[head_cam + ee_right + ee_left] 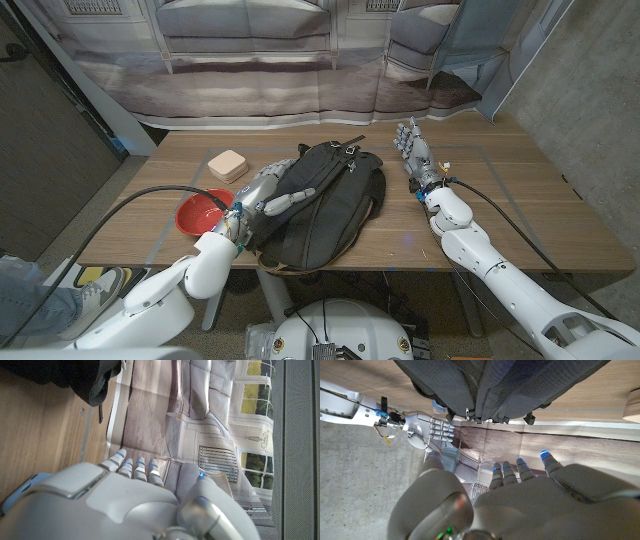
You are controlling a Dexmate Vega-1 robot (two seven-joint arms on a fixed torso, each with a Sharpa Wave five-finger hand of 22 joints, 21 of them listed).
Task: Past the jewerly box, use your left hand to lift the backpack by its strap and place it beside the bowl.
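Observation:
A black backpack (330,200) lies in the middle of the wooden table (520,200), its top strap (345,147) at the far end. My left hand (272,195) hovers at the backpack's left side, fingers spread over the fabric and holding nothing. In the left wrist view the left hand (520,495) reaches toward the backpack (510,385) with straight fingers. A red bowl (200,212) sits just left of that hand. The beige jewelry box (229,165) lies behind the bowl. My right hand (413,148) stands open, right of the backpack, and is also seen from its wrist (135,500).
A printed backdrop of a sofa (250,40) hangs behind the table's far edge. A person's shoe (95,290) is on the floor at the lower left. Bare wood lies between the bowl and the table's left edge and right of the backpack.

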